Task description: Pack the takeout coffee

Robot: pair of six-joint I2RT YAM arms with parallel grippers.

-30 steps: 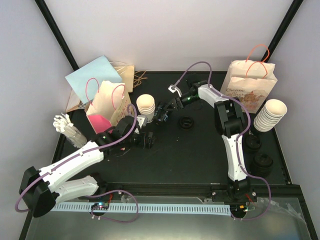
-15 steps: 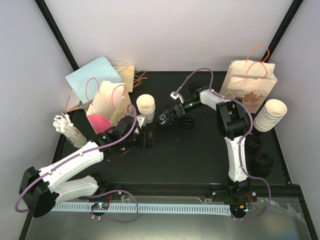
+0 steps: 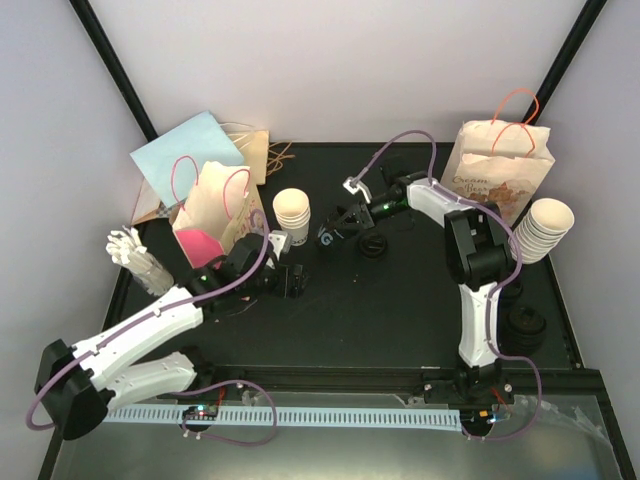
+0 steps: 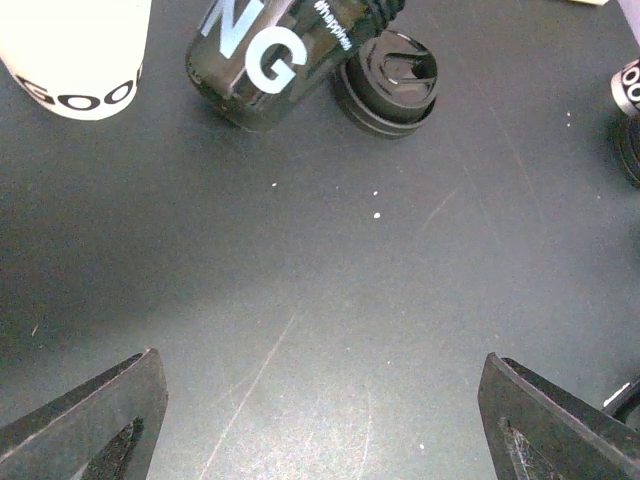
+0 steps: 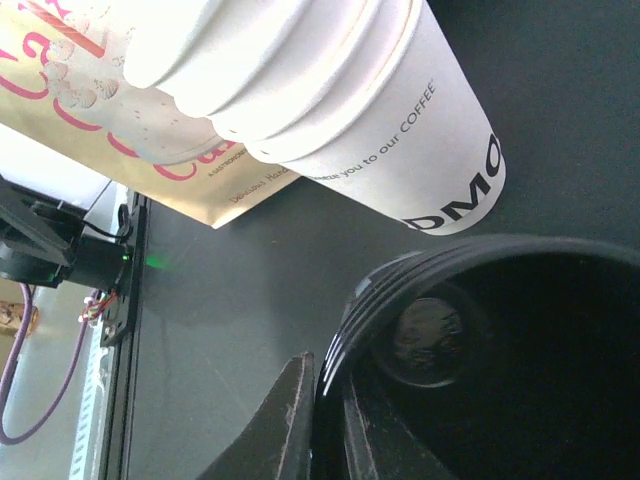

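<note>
The black cup [image 3: 328, 237] is tipped over on the dark table [image 3: 400, 310], just at 3 o'clock of the stack of white paper cups [image 3: 291, 212] and at about 10 o'clock of a loose black lid [image 3: 372, 245]. The right gripper [image 5: 325, 425] is pinched on the cup's rim, one finger outside the wall and the other inside the mouth. In the right wrist view the rim shows stepped ridges, the inside is dark, and a small round mark sits at the bottom. In the left wrist view the cup's outside is glossy and dark, with large white block letters "NG" and a line of small white script running along the side. There its base leans toward the white stack, with the lid close at its 4 o'clock. Whether the base touches the table I cannot tell. The white stack carries dark print, part of it reading "COFFEE". Beyond the stack, at 9 o'clock in the top view, stands a tan paper bag [image 3: 215, 205] with pink handles and pink lettering. The left gripper [image 3: 290, 280] hangs low over bare table at 7 o'clock of the black cup, its fingers spread wide with nothing between them.
</note>
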